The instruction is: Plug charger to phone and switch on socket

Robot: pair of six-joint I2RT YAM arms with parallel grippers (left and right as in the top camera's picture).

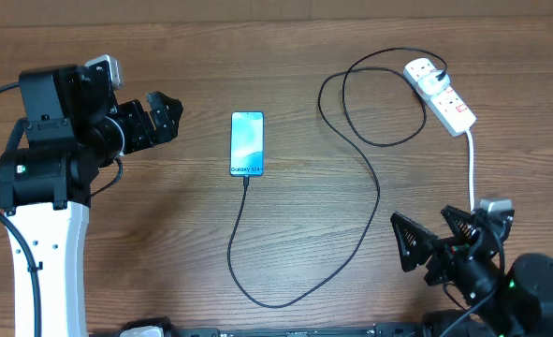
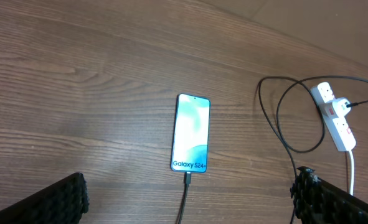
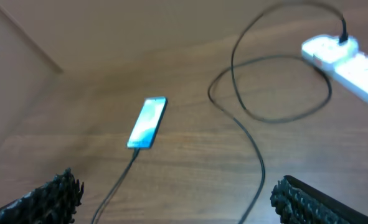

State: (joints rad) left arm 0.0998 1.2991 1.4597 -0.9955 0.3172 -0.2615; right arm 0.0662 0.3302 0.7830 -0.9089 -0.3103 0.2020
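The phone (image 1: pixel 247 143) lies flat mid-table, screen lit blue-teal, and also shows in the left wrist view (image 2: pixel 190 132) and the right wrist view (image 3: pixel 147 122). The black charger cable (image 1: pixel 370 215) has its tip in the phone's bottom edge (image 2: pixel 187 178). It loops round to a white plug seated in the white socket strip (image 1: pixel 442 94) at the far right, also in the left wrist view (image 2: pixel 334 116). My left gripper (image 1: pixel 162 116) is open and empty, left of the phone. My right gripper (image 1: pixel 435 236) is open and empty near the front right.
The socket's thick white cord (image 1: pixel 471 168) runs from the strip toward the front right, beside my right arm. The cable's loop (image 1: pixel 379 103) lies on the wooden table (image 1: pixel 164 234) between phone and socket.
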